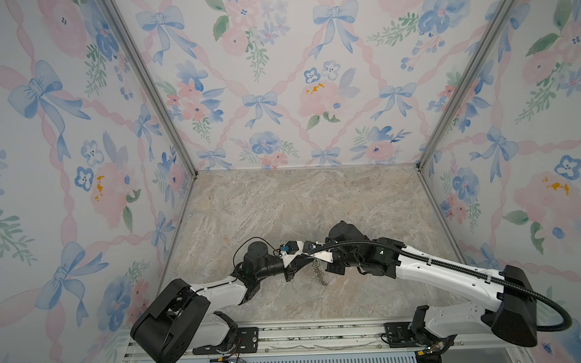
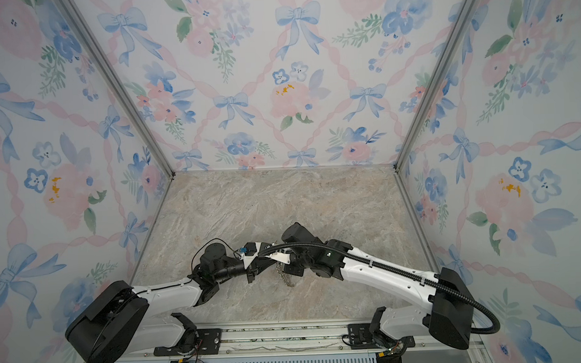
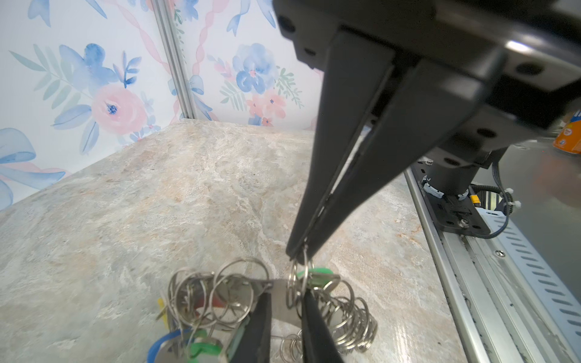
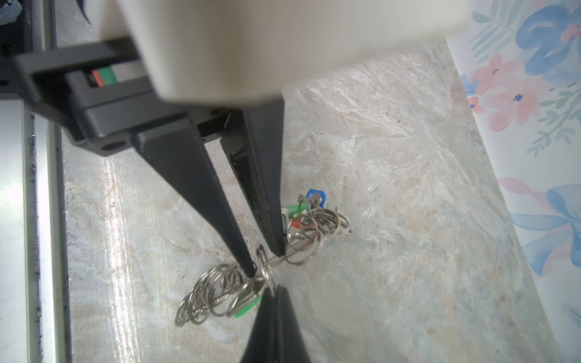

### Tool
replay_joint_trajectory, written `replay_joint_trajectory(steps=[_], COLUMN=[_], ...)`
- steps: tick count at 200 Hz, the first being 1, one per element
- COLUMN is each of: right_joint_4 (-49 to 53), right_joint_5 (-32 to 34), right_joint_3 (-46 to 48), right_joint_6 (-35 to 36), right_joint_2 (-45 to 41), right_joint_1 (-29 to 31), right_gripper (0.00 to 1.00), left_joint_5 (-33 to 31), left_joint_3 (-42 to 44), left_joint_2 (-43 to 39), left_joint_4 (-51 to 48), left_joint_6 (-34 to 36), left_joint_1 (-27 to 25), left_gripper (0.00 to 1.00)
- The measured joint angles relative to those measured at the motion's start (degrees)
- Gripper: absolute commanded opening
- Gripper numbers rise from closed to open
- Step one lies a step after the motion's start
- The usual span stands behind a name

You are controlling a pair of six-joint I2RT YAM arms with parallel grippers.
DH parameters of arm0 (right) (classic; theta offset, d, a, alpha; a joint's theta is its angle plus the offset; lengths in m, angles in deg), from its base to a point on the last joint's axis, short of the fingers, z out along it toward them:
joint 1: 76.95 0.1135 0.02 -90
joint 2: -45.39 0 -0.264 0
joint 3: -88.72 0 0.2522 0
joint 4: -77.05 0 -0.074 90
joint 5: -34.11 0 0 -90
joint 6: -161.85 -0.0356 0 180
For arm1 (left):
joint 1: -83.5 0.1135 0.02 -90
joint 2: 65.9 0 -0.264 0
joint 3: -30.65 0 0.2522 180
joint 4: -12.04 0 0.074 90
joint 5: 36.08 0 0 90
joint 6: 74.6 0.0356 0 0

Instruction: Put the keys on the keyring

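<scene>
The keyring (image 3: 279,301) is a grey plate rimmed with silver wire rings. Edge-on in both top views it hangs like a chain (image 1: 320,271) (image 2: 287,275) between the two wrists. My right gripper (image 4: 273,287) (image 3: 297,251) is shut on one wire ring (image 3: 295,283). A green key (image 3: 314,272) (image 4: 248,309) hangs beside that ring. My left gripper (image 3: 286,290) (image 4: 265,263) is open a little, its fingers astride that ring in front of the plate. Other keys, green (image 3: 204,349), yellow (image 3: 161,306), red (image 4: 297,224) and blue (image 4: 316,196), cluster at the keyring's far end.
The marble tabletop (image 1: 283,206) is closed in by floral walls on three sides. An aluminium rail (image 3: 471,283) with the arms' black base mounts (image 3: 456,213) runs along the front edge. An orange object (image 3: 569,138) sits beyond the rail.
</scene>
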Motion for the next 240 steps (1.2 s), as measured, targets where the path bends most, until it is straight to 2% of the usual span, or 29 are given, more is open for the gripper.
replay_joint_trajectory(steps=[31,63,90,120,151,161,181,206,240], right_joint_4=[-0.3,0.3,0.3,0.6,0.5,0.5,-0.3,-3.7,-11.5], right_joint_5=[-0.2,-0.3,-0.5,-1.1,-1.1,-1.1,-1.1,-2.4,-9.4], right_joint_3=[0.0,0.0,0.0,0.0,0.0,0.0,0.6,3.6,10.4], right_joint_6=[0.0,0.2,0.2,0.4,0.6,0.6,0.5,-0.2,-2.8], right_joint_2=[0.0,0.0,0.0,0.0,0.0,0.0,-0.3,-2.3,-7.8], right_joint_1=[0.0,0.0,0.0,0.1,0.1,0.1,0.0,-0.7,-5.3], right_gripper=[0.00,0.00,0.00,0.00,0.00,0.00,0.04,0.13,0.19], left_joint_5=[0.9,4.6,6.3,7.0,7.0,7.0,6.9,6.2,3.8], left_joint_3=[0.5,0.4,0.4,0.0,-0.1,-0.1,-0.1,-0.1,-0.1], left_joint_2=[-0.8,-0.7,0.0,1.3,1.6,1.6,1.6,1.6,1.6], left_joint_4=[2.4,4.9,5.8,6.3,6.8,6.9,6.9,7.0,7.5], left_joint_6=[-1.5,-1.8,-2.0,-1.9,-1.9,-1.9,-1.9,-2.3,-4.2], left_joint_1=[1.2,1.2,1.1,1.1,1.1,1.1,1.1,1.0,0.6], left_gripper=[0.22,0.22,0.11,0.10,0.00,0.00,0.00,0.00,0.00])
